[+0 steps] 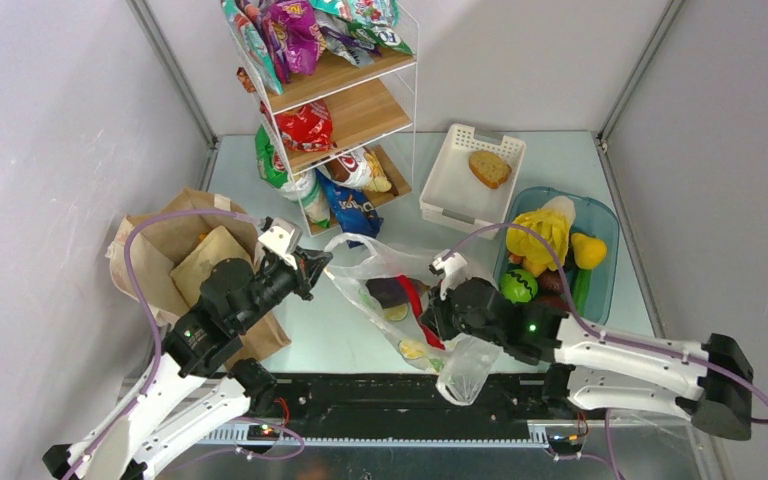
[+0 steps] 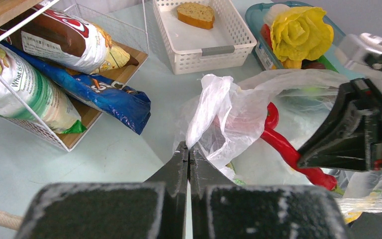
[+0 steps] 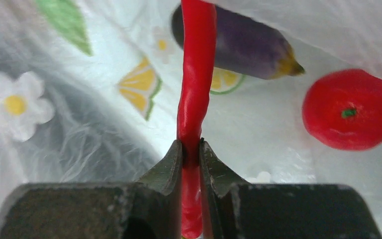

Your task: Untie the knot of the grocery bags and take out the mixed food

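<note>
The clear plastic bag (image 1: pixel 380 262) with lemon prints lies open at mid-table. My left gripper (image 1: pixel 318 262) is shut on its left edge; the wrist view shows the white film (image 2: pixel 224 104) pinched at the tips of the gripper (image 2: pixel 189 149). My right gripper (image 1: pixel 438 315) reaches into the bag and is shut on the long red chili (image 3: pixel 195 74), which also shows in the left wrist view (image 2: pixel 283 147). A purple eggplant (image 3: pixel 248 47) and a red tomato (image 3: pixel 350 109) lie inside the bag beyond the chili. The brown paper bag (image 1: pixel 175 250) sits behind the left arm.
A white slatted basket (image 1: pixel 455 190) holding a bread slice stands at the back. A blue-tinted tub (image 1: pixel 600 280) with yellow and green items is to the right. A wire shelf (image 1: pixel 360 110) with snack packets stands at the back left. Grey walls close in both sides.
</note>
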You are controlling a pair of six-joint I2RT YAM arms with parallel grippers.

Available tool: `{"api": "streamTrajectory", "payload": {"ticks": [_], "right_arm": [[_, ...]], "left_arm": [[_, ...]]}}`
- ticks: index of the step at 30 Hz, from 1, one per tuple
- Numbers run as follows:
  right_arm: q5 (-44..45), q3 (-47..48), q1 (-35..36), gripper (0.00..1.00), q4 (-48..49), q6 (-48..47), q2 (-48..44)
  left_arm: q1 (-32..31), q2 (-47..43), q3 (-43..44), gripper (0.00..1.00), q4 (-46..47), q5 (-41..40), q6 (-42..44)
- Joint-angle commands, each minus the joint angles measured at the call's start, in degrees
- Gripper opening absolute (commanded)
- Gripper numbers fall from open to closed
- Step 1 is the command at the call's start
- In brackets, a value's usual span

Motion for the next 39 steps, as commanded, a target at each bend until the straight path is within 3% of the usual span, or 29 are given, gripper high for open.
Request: {"api": "streamTrajectory", "payload": {"ticks": [1, 8, 12, 17, 29, 35, 39], "right_arm": [[-12.42, -3.25, 0.77, 0.11, 8.26, -4.27, -6.89], [-15.89, -8.99, 1.32, 0.12, 21.31, -7.42, -17.78], [-19.08, -9.17, 1.3, 0.12, 23.39, -9.86, -19.81], [-21.23, -9.23, 1.37, 0.12, 21.28, -9.92, -20.91], [-12.82, -9.33, 4.97, 0.09, 3.57, -8.91, -20.22], [-10.33, -9.34, 8.69, 0.09, 4.98, -9.11, -23.13], [-6.68, -9.68, 10.09, 0.08, 10.89, -11.09, -25.43]], "left_arm": [[-0.12, -0.32, 0.05, 0.0, 1.15, 0.13, 0.81], [-0.14, 0.23, -0.01, 0.0, 1.13, 0.09, 0.81], [-0.15, 0.35, 0.03, 0.0, 1.15, -0.31, 0.89], [-0.08, 0.25, 0.02, 0.0, 1.04, -1.67, 0.9], [-0.14, -4.04, -0.6, 0.0, 0.18, -18.4, -0.48], [-0.09, -2.35, -0.21, 0.0, -0.7, -19.63, -0.77], [-0.1, -0.94, 0.14, 0.0, -0.78, -15.1, -0.51]]}}
